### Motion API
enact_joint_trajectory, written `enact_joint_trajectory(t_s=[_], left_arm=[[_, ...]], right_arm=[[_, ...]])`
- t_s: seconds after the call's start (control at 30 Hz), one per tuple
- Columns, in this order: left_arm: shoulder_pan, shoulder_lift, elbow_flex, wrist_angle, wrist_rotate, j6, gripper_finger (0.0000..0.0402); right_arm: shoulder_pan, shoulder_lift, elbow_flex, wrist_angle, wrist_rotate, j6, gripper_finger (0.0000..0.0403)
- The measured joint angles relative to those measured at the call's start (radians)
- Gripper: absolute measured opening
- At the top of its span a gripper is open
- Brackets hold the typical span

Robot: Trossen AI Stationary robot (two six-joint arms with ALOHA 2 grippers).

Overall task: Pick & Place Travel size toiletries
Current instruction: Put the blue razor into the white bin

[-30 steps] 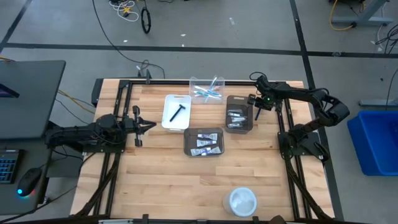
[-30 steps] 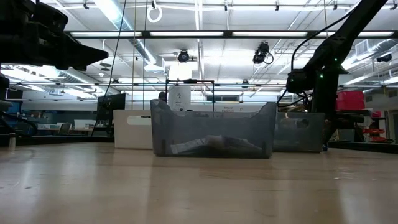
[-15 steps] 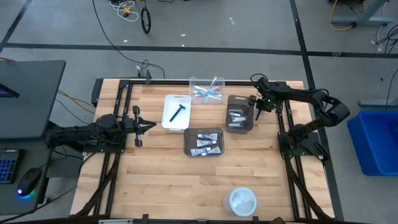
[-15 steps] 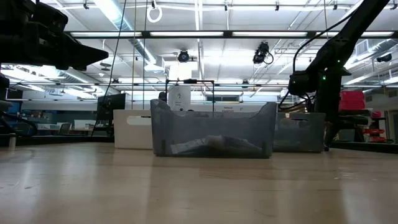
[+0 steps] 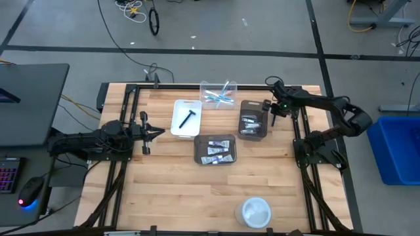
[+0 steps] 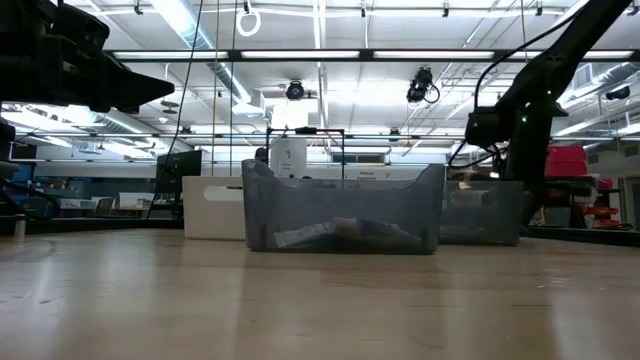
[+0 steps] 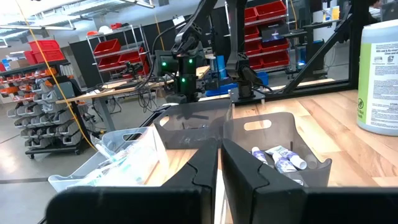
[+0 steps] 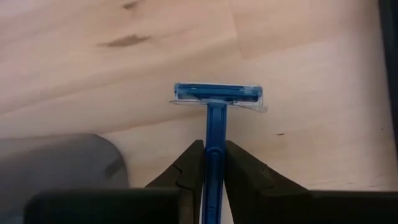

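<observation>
A blue razor (image 8: 216, 99) lies over the bare wood just right of a dark grey bin (image 5: 252, 120) of small silvery tubes. My right gripper (image 8: 214, 146) points down at it, shut on its handle; in the high view that gripper (image 5: 271, 115) is at the far right of the table. My left gripper (image 5: 155, 133) waits level at the table's left, shut on nothing. A black razor (image 5: 188, 118) lies in a white bin. Toothbrushes (image 5: 219, 96) fill a clear bin. Toothpaste tubes (image 5: 214, 151) lie in a second dark bin. My right gripper pinches the blue razor's handle (image 8: 215, 132) between its two fingers, a little below the head. The fingers come from above, one on each side of the slim handle. The head (image 8: 217, 93) sticks out past the fingertips. Whether the razor is clear of the wood I cannot tell.
A round white tub (image 5: 256, 211) stands near the table's front edge. The dark bin's corner (image 8: 62, 162) is close beside my right gripper. A black frame rail (image 5: 296, 124) runs along the table's right side. Open wood lies between the bins and the tub.
</observation>
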Motion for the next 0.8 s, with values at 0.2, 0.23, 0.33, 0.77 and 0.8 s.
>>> enact_joint_trajectory(t_s=[0.2, 0.23, 0.33, 0.77, 0.8], left_arm=[[0.0, 0.0, 0.0, 0.0, 0.0, 0.0, 0.0027], [0.0, 0.0, 0.0, 0.0, 0.0, 0.0, 0.0027], [0.0, 0.0, 0.0, 0.0, 0.0, 0.0, 0.0027], [0.0, 0.0, 0.0, 0.0, 0.0, 0.0, 0.0027], [0.0, 0.0, 0.0, 0.0, 0.0, 0.0, 0.0027]], right_arm=[[0.0, -0.045, 0.0, 0.0, 0.002, 0.002, 0.0056], [0.0, -0.055, 0.0, -0.003, 0.006, 0.002, 0.0055], [-0.001, -0.093, 0.0, -0.014, 0.03, 0.002, 0.0055], [-0.013, -0.331, 0.007, -0.019, 0.139, -0.099, 0.0054], [-0.013, -0.346, 0.014, -0.02, 0.146, -0.112, 0.0055]])
